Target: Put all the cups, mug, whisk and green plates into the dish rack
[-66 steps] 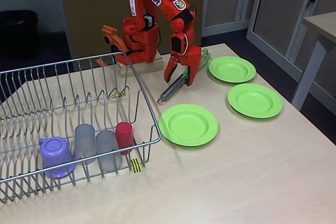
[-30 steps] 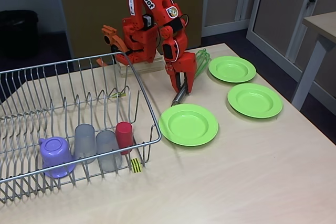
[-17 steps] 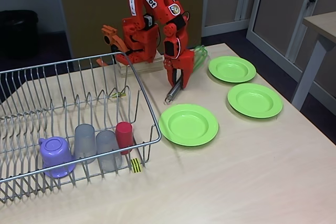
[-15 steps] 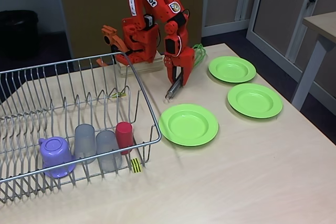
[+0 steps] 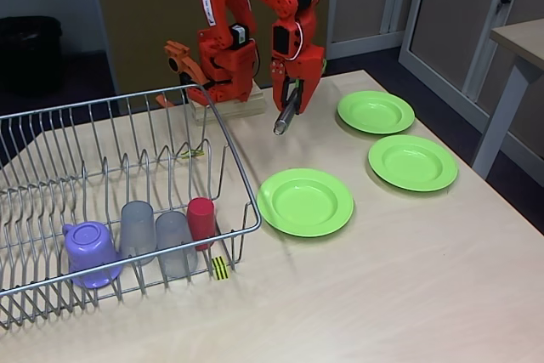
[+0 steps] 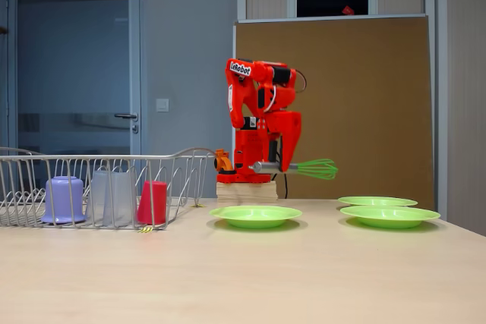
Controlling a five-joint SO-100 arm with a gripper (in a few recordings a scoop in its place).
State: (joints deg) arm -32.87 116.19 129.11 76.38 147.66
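The pincer is clamped on the whisk, holding it level in the air above the bench, with the green loops pointing right in the side-on fixed view and the metal handle end pointing toward the rack in the higher fixed view. Below it lies one plate; two more plates lie to the right. In the rack stand the mug, two grey cups and a red cup, all upside down.
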